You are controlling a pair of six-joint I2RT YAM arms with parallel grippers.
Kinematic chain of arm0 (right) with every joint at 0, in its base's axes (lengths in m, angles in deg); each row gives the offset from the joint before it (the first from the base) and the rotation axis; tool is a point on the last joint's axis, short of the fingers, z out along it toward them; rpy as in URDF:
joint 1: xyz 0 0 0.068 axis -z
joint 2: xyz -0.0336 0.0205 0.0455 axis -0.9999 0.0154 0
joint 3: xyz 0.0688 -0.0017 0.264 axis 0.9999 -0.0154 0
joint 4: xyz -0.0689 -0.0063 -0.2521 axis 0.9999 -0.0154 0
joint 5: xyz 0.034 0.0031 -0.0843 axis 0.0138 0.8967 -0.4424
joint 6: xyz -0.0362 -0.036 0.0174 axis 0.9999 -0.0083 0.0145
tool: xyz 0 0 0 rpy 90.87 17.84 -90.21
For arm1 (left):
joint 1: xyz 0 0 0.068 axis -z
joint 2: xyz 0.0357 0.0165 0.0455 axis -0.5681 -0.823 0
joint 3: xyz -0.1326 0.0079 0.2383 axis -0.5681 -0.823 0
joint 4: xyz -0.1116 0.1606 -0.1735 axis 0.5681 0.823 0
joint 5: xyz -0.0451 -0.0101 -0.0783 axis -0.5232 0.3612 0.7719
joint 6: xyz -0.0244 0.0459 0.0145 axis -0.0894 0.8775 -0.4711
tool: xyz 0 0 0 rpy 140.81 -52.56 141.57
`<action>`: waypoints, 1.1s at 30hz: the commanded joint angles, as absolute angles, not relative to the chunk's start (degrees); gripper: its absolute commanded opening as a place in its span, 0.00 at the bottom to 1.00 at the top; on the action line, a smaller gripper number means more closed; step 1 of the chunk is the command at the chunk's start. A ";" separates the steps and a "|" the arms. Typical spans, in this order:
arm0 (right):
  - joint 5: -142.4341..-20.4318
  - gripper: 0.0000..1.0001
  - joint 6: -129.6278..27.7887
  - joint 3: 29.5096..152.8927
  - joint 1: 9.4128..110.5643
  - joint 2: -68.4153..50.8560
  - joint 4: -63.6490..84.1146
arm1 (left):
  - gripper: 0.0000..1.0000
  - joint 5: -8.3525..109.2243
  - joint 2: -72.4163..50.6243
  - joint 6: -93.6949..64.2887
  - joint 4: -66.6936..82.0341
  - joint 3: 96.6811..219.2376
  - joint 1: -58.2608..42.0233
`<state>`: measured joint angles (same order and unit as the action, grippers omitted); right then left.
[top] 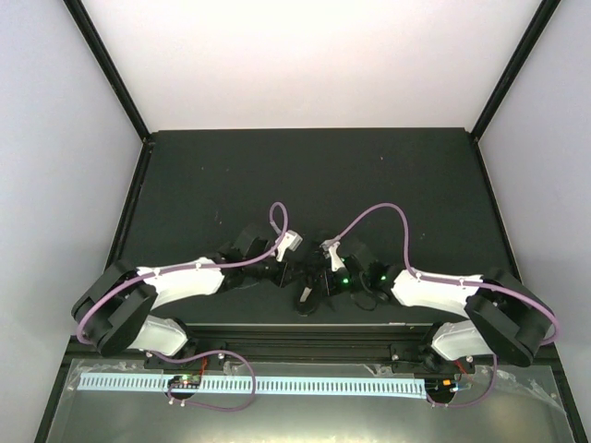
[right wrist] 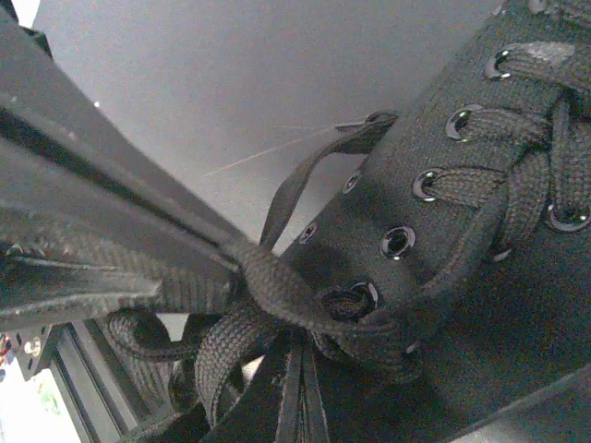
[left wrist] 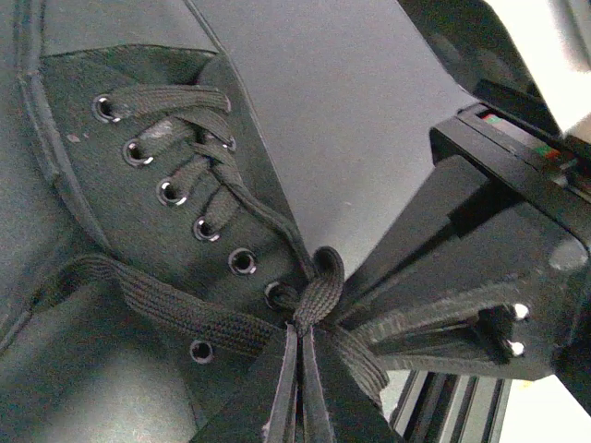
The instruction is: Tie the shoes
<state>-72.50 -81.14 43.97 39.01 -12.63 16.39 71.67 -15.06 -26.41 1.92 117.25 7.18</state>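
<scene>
The right gripper point(right wrist: 297, 395) is pinching the black lace point(right wrist: 273, 284), apparently at a knot, beside the top eyelet point(right wrist: 356, 297) of the black shoe point(right wrist: 462, 277).

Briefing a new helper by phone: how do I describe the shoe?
On the dark table, look between the two white arms. The shoe lies there: black canvas with laces and silver eyelets, the only soft, laced thing there.

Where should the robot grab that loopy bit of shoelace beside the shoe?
Probably at the top of the lace loop, where it arches clear of the shoe. Come from the open side away from the shoe, pinching its flat faces. Lower down the strands bunch at the crossing, where the left gripper and right gripper are shut on lace.
</scene>
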 commanded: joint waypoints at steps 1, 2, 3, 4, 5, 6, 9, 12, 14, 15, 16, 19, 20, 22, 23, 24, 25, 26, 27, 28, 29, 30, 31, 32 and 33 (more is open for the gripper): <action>-75.35 0.02 -82.13 45.57 38.77 -11.26 15.87 | 0.02 73.55 -12.46 -26.55 -2.59 115.44 7.04; -75.44 0.02 -82.24 45.62 38.70 -11.21 15.96 | 0.02 73.78 -12.27 -26.44 -2.75 115.19 7.04; -75.52 0.02 -82.40 45.62 38.79 -11.20 16.12 | 0.02 74.13 -12.36 -26.41 -2.92 115.07 7.04; -75.68 0.02 -82.49 45.63 38.74 -11.20 16.14 | 0.02 74.66 -12.48 -26.19 -2.93 115.02 7.04; -75.94 0.02 -82.59 45.70 38.77 -11.13 16.00 | 0.02 75.29 -12.67 -26.06 -3.15 114.91 7.04; -76.24 0.02 -82.68 45.90 38.75 -11.07 15.81 | 0.01 75.93 -12.68 -26.00 -3.62 114.70 7.04; -76.76 0.02 -83.10 46.15 38.75 -10.77 15.72 | 0.02 77.27 -12.49 -25.82 -5.03 113.66 7.06; -76.69 0.02 -83.30 46.08 38.81 -10.80 16.08 | 0.04 77.54 -12.71 -25.19 -3.63 113.71 7.04; -76.60 0.02 -83.30 46.00 38.75 -10.92 16.18 | 0.09 76.04 -12.68 -24.94 -2.16 114.02 7.05; -76.59 0.02 -83.30 45.86 38.73 -10.98 16.18 | 0.11 74.65 -12.41 -24.92 -1.36 114.15 6.90; -76.59 0.01 -83.30 45.70 38.71 -11.08 16.25 | 0.14 73.96 -12.12 -25.07 -1.00 114.13 6.56; -76.51 0.02 -83.39 45.38 38.75 -11.35 16.36 | 0.23 74.43 -10.69 -26.29 -1.43 114.13 4.85; -76.51 0.02 -83.44 45.28 38.73 -11.37 16.39 | 0.26 74.69 -10.12 -26.63 -1.45 114.28 4.32; -76.51 0.02 -83.39 45.27 38.79 -11.46 16.42 | 0.34 74.73 -9.29 -27.01 -0.64 115.01 3.56; -76.51 0.02 -83.39 45.27 38.71 -11.47 16.45 | 0.38 74.58 -9.24 -27.18 0.17 115.60 2.99; -76.51 0.02 -83.39 45.23 38.77 -11.46 16.44 | 0.41 74.45 -9.23 -27.49 1.11 116.19 2.55; -76.51 0.02 -83.39 45.27 38.71 -11.46 16.52 | 0.42 74.38 -9.54 -27.92 1.99 116.80 1.95; -76.51 0.02 -83.39 45.27 38.79 -11.45 16.53 | 0.42 74.53 -10.18 -28.13 3.01 117.54 1.36; -76.51 0.02 -83.39 45.27 38.80 -11.39 16.54 | 0.42 74.85 -11.11 -28.09 4.57 118.43 0.87; -76.51 0.02 -83.39 45.20 38.84 -11.45 16.62 | 0.41 75.19 -12.40 -27.73 6.28 119.50 0.60; -76.51 0.02 -83.38 45.19 38.76 -11.42 16.63 | 0.40 75.70 -13.56 -27.28 7.85 120.52 0.44; -76.55 0.02 -83.46 45.19 38.74 -11.46 16.63 | 0.39 76.26 -15.26 -26.84 9.07 121.46 0.38; -76.51 0.02 -83.48 45.19 38.73 -11.46 16.63 | 0.37 77.19 -16.54 -26.27 9.85 122.10 0.41; -76.51 0.02 -83.41 45.19 38.71 -11.42 16.66 | 0.35 78.03 -17.72 -25.76 10.55 122.82 0.43; -76.46 0.02 -83.41 45.19 38.80 -11.38 16.71 | 0.34 79.20 -19.15 -25.20 11.31 123.61 0.42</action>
